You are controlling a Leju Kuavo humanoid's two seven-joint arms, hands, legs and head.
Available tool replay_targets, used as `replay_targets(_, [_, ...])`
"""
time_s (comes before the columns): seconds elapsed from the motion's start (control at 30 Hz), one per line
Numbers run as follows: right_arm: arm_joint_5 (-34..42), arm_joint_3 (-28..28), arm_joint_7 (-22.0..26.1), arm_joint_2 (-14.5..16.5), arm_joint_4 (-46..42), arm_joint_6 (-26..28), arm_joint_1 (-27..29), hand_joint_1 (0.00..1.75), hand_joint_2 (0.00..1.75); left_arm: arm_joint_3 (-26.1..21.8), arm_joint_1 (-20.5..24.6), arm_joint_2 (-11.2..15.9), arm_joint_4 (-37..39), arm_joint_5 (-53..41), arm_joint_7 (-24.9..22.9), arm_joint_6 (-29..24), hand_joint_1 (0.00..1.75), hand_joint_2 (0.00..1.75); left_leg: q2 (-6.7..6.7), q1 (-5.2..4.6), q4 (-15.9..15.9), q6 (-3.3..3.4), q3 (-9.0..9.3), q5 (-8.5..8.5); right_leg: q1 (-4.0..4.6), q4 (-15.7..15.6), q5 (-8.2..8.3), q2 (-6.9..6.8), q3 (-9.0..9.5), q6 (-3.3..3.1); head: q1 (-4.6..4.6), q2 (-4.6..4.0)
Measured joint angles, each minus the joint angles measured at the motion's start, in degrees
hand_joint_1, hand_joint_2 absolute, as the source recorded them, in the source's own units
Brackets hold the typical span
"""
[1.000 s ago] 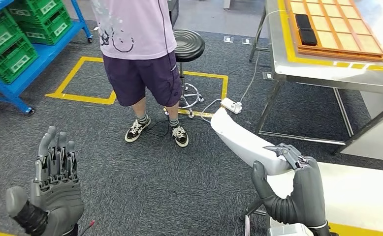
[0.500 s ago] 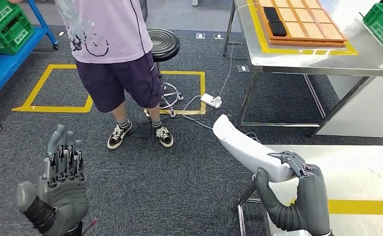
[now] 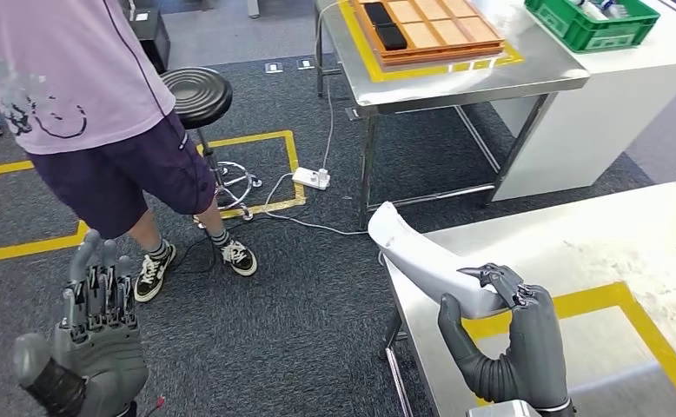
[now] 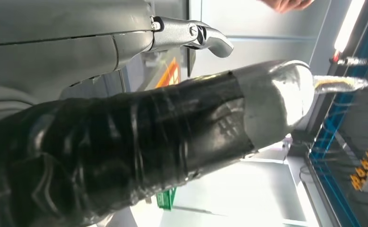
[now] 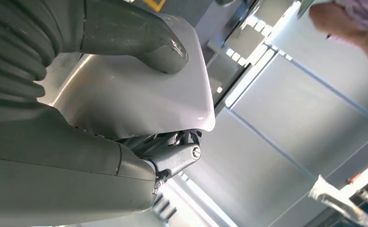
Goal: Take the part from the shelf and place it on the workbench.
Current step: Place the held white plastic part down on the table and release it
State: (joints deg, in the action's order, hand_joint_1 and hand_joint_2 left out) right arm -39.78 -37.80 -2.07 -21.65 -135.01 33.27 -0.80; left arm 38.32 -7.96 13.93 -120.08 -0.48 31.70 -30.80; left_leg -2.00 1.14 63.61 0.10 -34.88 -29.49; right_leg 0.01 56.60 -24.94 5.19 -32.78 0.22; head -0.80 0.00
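Note:
My right hand (image 3: 513,343) grips a long white curved part (image 3: 421,258) by its near end, thumb on one side and fingers over the top. The part slants up and away over the near corner of a steel workbench (image 3: 578,252) marked with yellow tape. In the right wrist view the thumb (image 5: 139,40) presses on the white part (image 5: 139,97). My left hand (image 3: 91,334) is raised at the lower left, fingers straight and apart, holding nothing. The left wrist view shows its taped thumb (image 4: 172,127) close up.
A person in a lilac shirt and dark shorts (image 3: 100,130) stands at the left beside a black stool (image 3: 197,94). A second steel table (image 3: 465,74) at the back carries an orange tray (image 3: 426,26), and a green crate (image 3: 591,22) stands on the white counter beside it. A power strip (image 3: 310,179) lies on the carpet.
The camera has swung right: the person, stool and far table slid left, and the near workbench has come into fuller view under the part. Both hands keep their poses.

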Motion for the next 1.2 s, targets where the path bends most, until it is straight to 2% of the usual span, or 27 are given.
replay_targets(0.03, [0.15, 0.0, -0.09, 0.01, 0.0, -0.02, -0.03, 1.75, 1.75, 0.01, 0.02, 0.02, -0.02, -0.01, 0.02, -0.08, 0.0, 0.0, -1.01, 0.17, -3.06, 0.1, 1.47, 1.0, -0.04, 0.34, -0.14, 0.75, -0.2, 0.32, -0.19, 0.0])
replay_targets(0.1, [0.72, 0.01, -0.38, 0.02, -0.01, -0.14, -0.18, 1.75, 1.75, 0.02, 0.08, 0.03, -0.05, -0.01, -0.01, -0.14, 0.0, 0.0, -1.88, 0.08, -5.24, 0.65, 2.78, 1.05, -0.2, 0.69, -0.14, 1.95, -0.81, 1.08, -0.35, 0.0])
replay_targets(0.17, [1.64, 0.1, -0.85, 0.0, -0.02, -0.4, -0.39, 1.75, 1.75, 0.02, 0.26, 0.02, -0.07, -0.01, -0.14, 0.11, 0.0, 0.0, -0.58, -0.12, -5.44, 1.54, 3.04, 1.42, -0.43, 0.79, 0.07, 2.49, -1.64, 1.8, -0.32, 0.0])
replay_targets(0.23, [2.72, 0.34, -1.34, -0.07, -0.02, -0.75, -0.85, 1.75, 1.75, 0.02, 0.67, -0.04, -0.07, -0.01, -0.38, 0.57, 0.0, 0.0, 0.68, -0.11, -5.8, 2.28, 3.11, 1.73, -0.34, 3.01, -1.09, 0.15, -3.12, 2.26, 0.16, 0.0])
replay_targets(0.3, [3.77, 0.75, -1.72, -0.13, -0.02, -1.1, -1.42, 1.75, 1.75, 0.02, 0.88, -0.11, -0.07, -0.04, -0.61, 0.88, 0.0, 0.0, 2.09, -0.33, -5.93, 2.78, 3.1, 1.69, -0.26, 9.68, -4.4, -3.22, -6.2, 2.55, 0.95, 0.0])
replay_targets(0.37, [4.61, 1.19, -1.98, -0.21, 0.04, -1.38, -1.61, 1.75, 1.75, 0.02, 0.86, -0.13, -0.07, -0.09, -0.79, 0.96, 0.0, 0.0, 3.7, -0.62, -5.92, 3.02, 3.05, 1.53, -0.34, 16.51, -7.05, -4.4, -9.33, 2.72, 1.43, 0.0])
replay_targets(0.4, [4.87, 1.38, -2.05, -0.26, 0.08, -1.47, -1.6, 1.75, 1.75, 0.02, 0.88, -0.14, -0.07, -0.11, -0.84, 0.96, 0.0, 0.0, 4.47, -0.72, -5.92, 3.05, 3.06, 1.44, -0.34, 17.42, -6.99, -4.56, -9.68, 2.71, 1.59, 0.0])
replay_targets(0.43, [5.04, 1.55, -2.09, -0.32, 0.11, -1.51, -1.61, 1.75, 1.75, 0.02, 0.9, -0.15, -0.07, -0.13, -0.87, 0.96, 0.0, 0.0, 5.22, -0.79, -5.91, 3.04, 3.14, 1.33, -0.3, 15.99, -5.9, -4.76, -8.86, 2.6, 1.78, 0.0])
replay_targets(0.47, [5.12, 1.69, -2.1, -0.37, 0.13, -1.52, -1.63, 1.75, 1.75, 0.02, 0.92, -0.16, -0.07, -0.15, -0.89, 0.96, 0.0, 0.0, 5.95, -0.85, -5.91, 2.99, 3.3, 1.17, -0.2, 12.4, -4.06, -5.39, -6.91, 2.36, 1.96, 0.0])
replay_targets(0.53, [5.15, 1.97, -2.13, -0.43, 0.14, -1.54, -1.74, 1.75, 1.75, 0.02, 0.98, -0.22, -0.07, -0.17, -0.89, 0.96, 0.0, 0.0, 7.26, -1.05, -5.9, 2.71, 3.69, 0.81, 0.46, 4.36, -1.51, -8.25, -2.54, 1.65, 2.24, 0.0])
replay_targets(0.57, [5.17, 2.13, -2.14, -0.44, 0.14, -1.55, -1.84, 1.75, 1.75, 0.02, 1.0, -0.26, -0.07, -0.17, -0.89, 0.96, 0.0, 0.0, 7.84, -1.16, -5.89, 2.51, 3.8, 0.68, 0.82, 1.95, -1.04, -9.31, -1.12, 1.26, 2.31, 0.0])
replay_targets(0.6, [5.22, 2.32, -2.15, -0.48, 0.14, -1.6, -1.92, 1.75, 1.75, 0.02, 1.02, -0.3, -0.07, -0.17, -0.9, 0.96, 0.0, 0.0, 8.44, -1.25, -5.89, 2.28, 3.86, 0.58, 1.14, 1.02, -1.16, -9.73, -0.62, 0.98, 2.31, 0.0])
replay_targets(0.67, [5.45, 2.67, -2.17, -0.56, 0.14, -1.82, -1.97, 1.75, 1.75, 0.03, 1.1, -0.37, -0.08, -0.19, -0.91, 0.88, 0.0, 0.0, 9.68, -1.33, -5.98, 1.75, 3.91, 0.37, 1.18, 0.62, -0.9, -8.28, -0.4, 0.43, 2.27, 0.0])
replay_targets(0.7, [5.64, 2.79, -2.16, -0.6, 0.16, -2.02, -1.95, 1.75, 1.75, 0.05, 1.22, -0.39, -0.08, -0.19, -0.93, 0.81, 0.0, 0.0, 9.27, -1.25, -5.73, 1.42, 3.88, 0.03, 1.03, 0.22, -0.71, -7.54, -0.19, 0.21, 2.2, 0.0])
replay_targets(0.73, [5.87, 2.85, -2.16, -0.61, 0.21, -2.26, -2.03, 1.75, 1.75, 0.08, 1.38, -0.41, -0.08, -0.24, -0.91, 0.72, 0.0, 0.0, 8.02, -1.13, -4.68, 1.09, 3.45, -0.67, 0.79, -0.16, -0.52, -6.8, 0.12, 0.01, 2.06, 0.0])
replay_targets(0.8, [6.32, 2.89, -2.16, -0.61, 0.49, -2.8, -2.36, 1.75, 1.75, 0.18, 1.62, -0.45, -0.07, -0.32, -0.91, 0.54, 0.0, 0.0, 4.34, -0.79, 0.71, 0.51, 0.84, -3.14, 0.4, -0.6, -0.31, -5.39, 0.54, -0.29, 1.46, 0.0])
replay_targets(0.83, [6.62, 2.9, -2.19, -0.6, 0.72, -3.11, -2.57, 1.75, 1.75, 0.23, 1.64, -0.46, -0.02, -0.36, -0.92, 0.47, 0.0, 0.0, 3.21, -0.68, 4.48, 0.33, -1.24, -4.44, 0.31, -0.59, -0.29, -4.63, 0.54, -0.38, 1.09, 0.0])
replay_targets(0.87, [6.91, 2.89, -2.25, -0.57, 0.99, -3.39, -2.73, 1.75, 1.75, 0.28, 1.64, -0.47, 0.04, -0.36, -0.97, 0.44, 0.0, 0.0, 2.71, -0.6, 7.58, 0.19, -3.17, -5.11, 0.27, -0.57, -0.27, -3.83, 0.54, -0.46, 0.7, 0.0])
replay_targets(0.9, [7.23, 2.89, -2.32, -0.53, 1.33, -3.66, -2.88, 1.75, 1.75, 0.31, 1.63, -0.46, 0.13, -0.35, -1.02, 0.44, 0.0, 0.0, 2.46, -0.51, 9.14, 0.11, -4.45, -4.88, 0.25, -0.53, -0.3, -2.99, 0.55, -0.47, 0.4, 0.0])
replay_targets(0.93, [7.57, 2.88, -2.42, -0.47, 1.69, -3.91, -3.07, 1.75, 1.75, 0.34, 1.66, -0.46, 0.23, -0.35, -1.05, 0.47, 0.0, 0.0, 2.3, -0.42, 8.63, 0.08, -4.74, -3.62, 0.22, -0.44, -0.35, -2.11, 0.57, -0.42, 0.16, 0.0])
replay_targets(0.97, [7.89, 2.87, -2.51, -0.38, 2.05, -4.12, -3.3, 1.75, 1.75, 0.37, 1.71, -0.45, 0.31, -0.35, -1.07, 0.54, 0.0, 0.0, 1.97, -0.29, 6.13, 0.09, -3.98, -1.62, 0.16, -0.29, -0.44, -1.23, 0.59, -0.33, -0.05, 0.0])
replay_targets(1.0, [8.24, 2.86, -2.58, -0.28, 2.41, -4.3, -3.58, 1.75, 1.75, 0.39, 1.76, -0.45, 0.37, -0.33, -1.09, 0.64, 0.0, 0.0, 1.06, -0.1, 2.47, 0.11, -2.54, 0.46, 0.07, -0.06, -0.57, -0.4, 0.55, -0.14, -0.22, 0.0])
replay_targets(1.03, [8.61, 2.86, -2.62, -0.17, 2.7, -4.47, -3.9, 1.75, 1.75, 0.4, 1.86, -0.46, 0.43, -0.25, -1.11, 0.79, 0.0, 0.0, -0.44, 0.12, -1.02, 0.13, -1.02, 1.73, 0.05, 0.27, -0.75, 0.38, 0.37, 0.15, -0.39, 0.0])
replay_targets(1.1, [9.63, 2.84, -2.69, -0.02, 3.29, -4.8, -4.57, 1.75, 1.75, 0.42, 2.06, -0.49, 0.49, -0.07, -1.12, 1.15, 0.0, 0.0, -2.53, 0.32, -4.81, 0.43, 1.02, 2.44, -0.16, 0.79, -0.94, 1.75, -0.26, 0.88, -0.6, 0.0])
replay_targets(1.13, [10.27, 2.82, -2.74, 0.02, 3.6, -4.96, -4.86, 1.75, 1.75, 0.43, 2.14, -0.52, 0.51, 0.03, -1.12, 1.42, 0.0, 0.0, -2.65, 0.22, -5.08, 0.7, 1.32, 2.17, -0.3, 0.84, -0.92, 2.37, -0.6, 1.28, -0.62, 0.0])
replay_targets(1.17, [11.01, 2.81, -2.78, 0.04, 3.98, -5.15, -5.15, 1.75, 1.75, 0.43, 2.19, -0.55, 0.51, 0.09, -1.11, 1.72, 0.0, 0.0, -2.0, 0.14, -5.14, 1.08, 1.52, 2.28, -0.5, 0.78, -0.82, 2.96, -1.03, 1.62, -0.61, 0.0])
replay_targets(1.2, [11.89, 2.81, -2.8, 0.09, 4.49, -5.38, -5.43, 1.75, 1.75, 0.44, 2.31, -0.61, 0.51, 0.21, -1.11, 2.17, 0.0, 0.0, -1.36, 0.12, -5.29, 1.42, 1.62, 2.38, -0.58, 0.97, -0.87, 2.74, -1.35, 1.92, -0.57, 0.0])
